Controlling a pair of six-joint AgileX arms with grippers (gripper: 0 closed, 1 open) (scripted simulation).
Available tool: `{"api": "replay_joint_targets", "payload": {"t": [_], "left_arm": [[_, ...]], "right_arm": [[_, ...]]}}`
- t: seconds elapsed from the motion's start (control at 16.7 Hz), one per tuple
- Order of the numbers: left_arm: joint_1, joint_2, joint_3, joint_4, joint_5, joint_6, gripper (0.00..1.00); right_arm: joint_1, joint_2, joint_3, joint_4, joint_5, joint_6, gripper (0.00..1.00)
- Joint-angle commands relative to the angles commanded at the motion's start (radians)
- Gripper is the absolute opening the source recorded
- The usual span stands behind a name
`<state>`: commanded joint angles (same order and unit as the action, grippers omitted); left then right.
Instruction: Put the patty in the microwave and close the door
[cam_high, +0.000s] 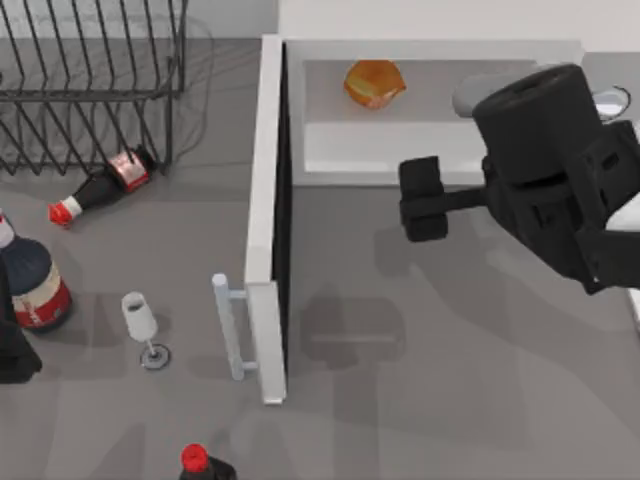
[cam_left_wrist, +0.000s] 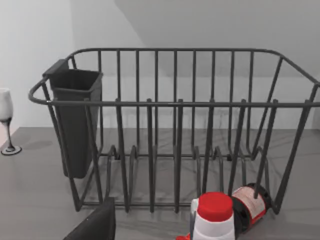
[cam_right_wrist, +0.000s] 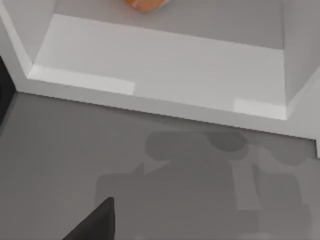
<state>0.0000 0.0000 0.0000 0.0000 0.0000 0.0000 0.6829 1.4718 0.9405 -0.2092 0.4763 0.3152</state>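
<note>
The orange-brown patty (cam_high: 374, 83) lies inside the white microwave (cam_high: 430, 50), toward the left of its pale cavity; the right wrist view catches the patty (cam_right_wrist: 145, 4) at the back of the cavity floor (cam_right_wrist: 160, 55). The door (cam_high: 264, 200) stands swung wide open, dark inner face toward the cavity, with its white bar handle (cam_high: 228, 325) on the outer side. My right gripper (cam_high: 424, 200) hovers open and holding nothing just in front of the cavity opening, right of the door. My left arm (cam_high: 10, 345) is parked at the table's left edge.
A black wire dish rack (cam_high: 90, 90) fills the back left, with a red-capped bottle (cam_high: 105, 185) lying by its front. A large bottle (cam_high: 35, 285), a wine glass (cam_high: 140, 320) and another red-capped bottle (cam_high: 200, 465) stand left of the door. Bare grey table lies in front of the microwave.
</note>
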Motion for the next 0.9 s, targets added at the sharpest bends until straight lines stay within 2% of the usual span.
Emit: {"api": "replay_joint_targets", "payload": {"t": [0.6, 0.9], "left_arm": [[0.000, 0.000, 0.000, 0.000, 0.000, 0.000, 1.00], [0.000, 0.000, 0.000, 0.000, 0.000, 0.000, 1.00]], "right_arm": [[-0.298, -0.715, -0.428, 0.083, -0.215, -0.146, 1.00], [-0.495, -1.166, -0.729, 0.136, -0.333, -0.218, 1.00]]}}
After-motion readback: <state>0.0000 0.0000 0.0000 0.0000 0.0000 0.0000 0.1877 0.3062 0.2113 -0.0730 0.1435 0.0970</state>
